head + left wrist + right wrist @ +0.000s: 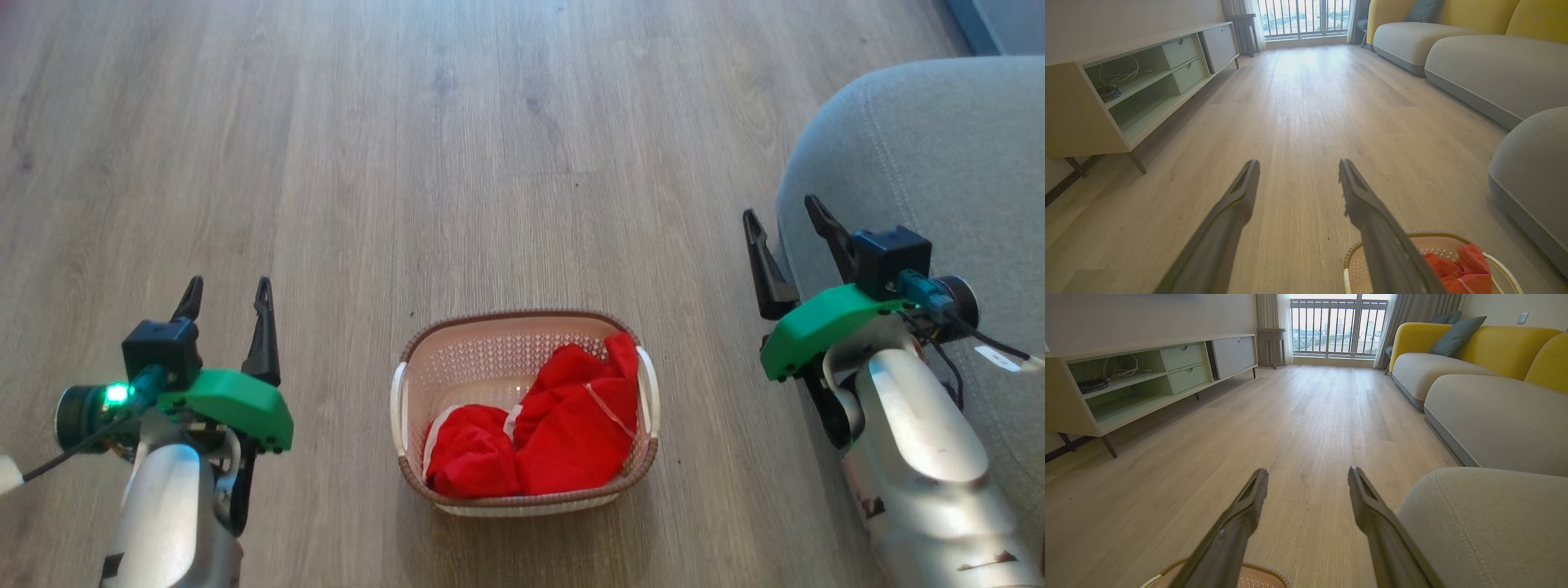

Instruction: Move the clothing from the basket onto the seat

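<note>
Wood-look floor [490,163] all around, pale planks.

Seat [939,147]: big grey cushion on the robot's right, rounded edge, pale stitched seam. More grey cushions with yellow backs [1494,347] run along that side toward the balcony window [1339,330].

Low open cabinet [1147,375] along the opposite wall, with drawers and some cables on a shelf.

Basket [522,314]: on the floor, centred in front of the robot between the two arms and well apart from both. Cream perforated walls, brown woven-look rim, white handle on each side. It stands near the seat but clear of it, upright.

Clothing [563,433]: inside the basket, bunched red fabric filling the near and right part, with the far-left base bare. One fold rides up against the right wall to rim height. Thin white lines on it; a white edge shows by the left bundle, but I can't tell if that's piping or a separate cloth.

Left gripper [229,286]: released, fingers spread, nothing between them, hanging over bare floor left of the basket.

Right gripper [780,208]: also released and empty. In the head view it is at the seat's edge, one finger over floor and the other across the cushion. Contact with the cushion: can't tell.
</note>
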Robot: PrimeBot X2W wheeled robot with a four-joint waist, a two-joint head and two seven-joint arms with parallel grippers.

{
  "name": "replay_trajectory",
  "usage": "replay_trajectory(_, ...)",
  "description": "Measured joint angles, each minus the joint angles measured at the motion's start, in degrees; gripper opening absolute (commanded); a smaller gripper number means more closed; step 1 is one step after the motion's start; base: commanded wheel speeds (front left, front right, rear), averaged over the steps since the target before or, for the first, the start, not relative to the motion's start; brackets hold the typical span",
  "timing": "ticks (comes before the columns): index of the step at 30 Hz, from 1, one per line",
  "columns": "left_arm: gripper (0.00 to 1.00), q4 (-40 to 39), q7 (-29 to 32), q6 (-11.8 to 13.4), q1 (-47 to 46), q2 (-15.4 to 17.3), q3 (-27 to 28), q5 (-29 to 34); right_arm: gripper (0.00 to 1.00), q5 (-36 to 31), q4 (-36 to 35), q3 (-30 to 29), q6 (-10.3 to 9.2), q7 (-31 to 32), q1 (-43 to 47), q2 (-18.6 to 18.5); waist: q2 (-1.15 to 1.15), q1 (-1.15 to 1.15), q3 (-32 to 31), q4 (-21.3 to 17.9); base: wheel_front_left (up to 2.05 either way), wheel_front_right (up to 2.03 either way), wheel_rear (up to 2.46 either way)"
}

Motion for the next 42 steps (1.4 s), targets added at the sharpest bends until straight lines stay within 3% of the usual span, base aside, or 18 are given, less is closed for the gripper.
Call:
replay_trajectory(11, 1.0, -0.46, -0.01, -1.27, -2.19, -1.53, 0.65, -1.09, 1.0, -1.13, -5.09, -0.99, 0.01, 0.0, -2.33, 0.4, 0.0, 0.0, 5.31, -0.77, 0.0, 0.0, 0.0)
replay_trajectory(22, 1.0, -0.64, -0.02, -3.37, -9.01, -2.83, -0.21, -3.69, 1.0, -3.5, -14.07, -3.36, 0.03, -0.08, -9.05, 0.91, 0.0, 0.01, 18.21, -1.96, 0.0, 0.0, 0.0)
replay_trajectory(34, 1.0, 3.93, -0.18, -4.75, -17.92, -2.96, -10.68, -7.61, 1.0, -5.3, -18.46, -4.72, 0.03, -0.23, -16.73, 1.96, 0.0, 0.01, 33.07, -3.22, 0.0, 0.0, 0.0)
replay_trajectory(42, 1.0, 8.4, -0.18, -4.75, -23.85, -2.42, -20.3, -8.11, 1.0, -5.49, -19.48, -3.76, 0.03, -0.24, -19.54, 2.15, 0.0, 0.01, 39.62, -4.69, 0.0, 0.0, 0.0)
